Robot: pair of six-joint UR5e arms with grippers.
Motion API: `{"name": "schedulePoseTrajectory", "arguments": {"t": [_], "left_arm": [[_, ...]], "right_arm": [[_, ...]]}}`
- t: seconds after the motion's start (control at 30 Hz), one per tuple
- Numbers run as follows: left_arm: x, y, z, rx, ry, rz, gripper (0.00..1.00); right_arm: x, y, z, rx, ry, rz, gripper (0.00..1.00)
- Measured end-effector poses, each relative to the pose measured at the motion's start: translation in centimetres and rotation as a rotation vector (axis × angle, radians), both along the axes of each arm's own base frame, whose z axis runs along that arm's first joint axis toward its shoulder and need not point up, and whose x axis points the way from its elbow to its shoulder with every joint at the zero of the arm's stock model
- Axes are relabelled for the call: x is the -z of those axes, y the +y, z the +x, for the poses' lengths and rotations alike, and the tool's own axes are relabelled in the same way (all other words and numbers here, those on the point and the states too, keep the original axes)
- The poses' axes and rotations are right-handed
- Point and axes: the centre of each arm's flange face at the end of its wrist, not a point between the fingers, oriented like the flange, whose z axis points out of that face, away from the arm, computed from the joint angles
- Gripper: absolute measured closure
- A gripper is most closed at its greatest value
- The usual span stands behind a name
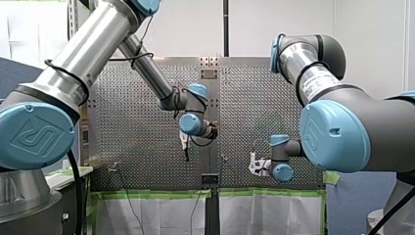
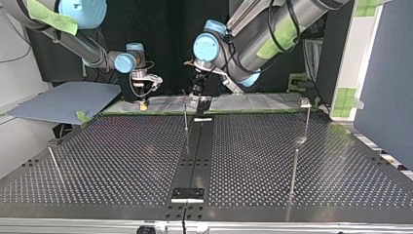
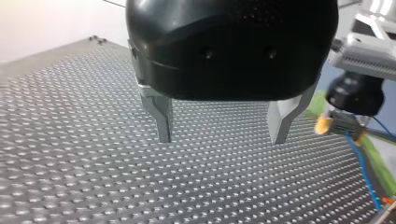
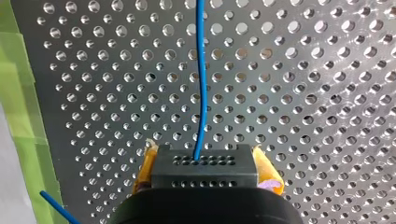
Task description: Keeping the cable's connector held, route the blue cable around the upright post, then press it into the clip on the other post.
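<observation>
In the right wrist view my right gripper is shut on the black connector, yellow pads on both its sides. The blue cable leaves the connector and runs ahead over the perforated plate. In the left wrist view my left gripper hangs open above the table, nothing between its metal fingers. Beside it, my right gripper holds the connector, the blue cable trailing from it. At the top view's far edge are my right gripper and my left gripper. A thin upright post stands ahead of them.
More thin posts rise from the perforated table: one at the top view's right with a small piece on top, another nearer, and a leaning one at the left. Green tape lines the table's edge.
</observation>
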Motion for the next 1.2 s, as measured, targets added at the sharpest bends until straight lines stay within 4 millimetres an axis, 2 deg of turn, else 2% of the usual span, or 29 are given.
{"name": "schedulePoseTrajectory", "arguments": {"t": [0.6,1.2], "left_arm": [[-3.7,4.3,-5.9,-0.032,-0.019,-0.006,0.0],[-5.8,9.0,-12.0,-0.031,-0.035,0.012,0.0]], "right_arm": [[0.1,0.0,0.0,-0.001,-0.001,0.005,1.0],[0.2,0.1,0.0,-0.003,0.02,0.009,1.0]]}}
